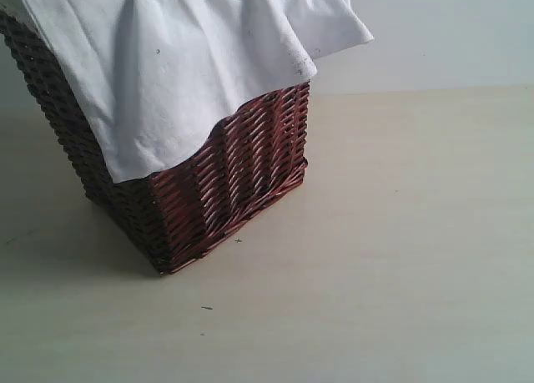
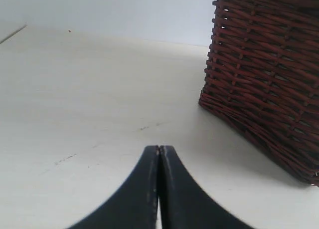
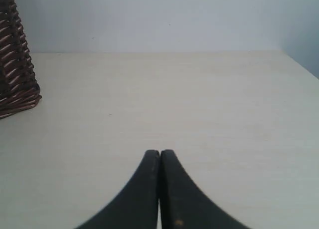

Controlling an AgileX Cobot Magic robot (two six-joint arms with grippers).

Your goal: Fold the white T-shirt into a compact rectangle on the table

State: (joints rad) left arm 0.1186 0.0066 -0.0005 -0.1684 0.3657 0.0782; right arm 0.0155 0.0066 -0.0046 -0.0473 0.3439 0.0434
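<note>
White fabric (image 1: 175,66) hangs over the rim and down the side of a brown wicker basket (image 1: 225,191). It shows no lettering or tag, so I cannot tell whether it is the white T-shirt or the basket's own edging. The table (image 1: 400,258) is pale cream. My left gripper (image 2: 159,148) is shut on nothing and hovers well above bare table (image 2: 75,89), a short way from the basket's base (image 2: 264,64). My right gripper (image 3: 160,151) is also shut and empty above bare table (image 3: 199,99). Neither gripper appears in the exterior view.
The basket stands on the left part of the table; its lower corner (image 3: 15,64) shows at the edge of the right wrist view. A plain pale wall (image 3: 159,19) rises behind the table's far edge. A few tiny dark specks (image 1: 206,308) lie on the tabletop.
</note>
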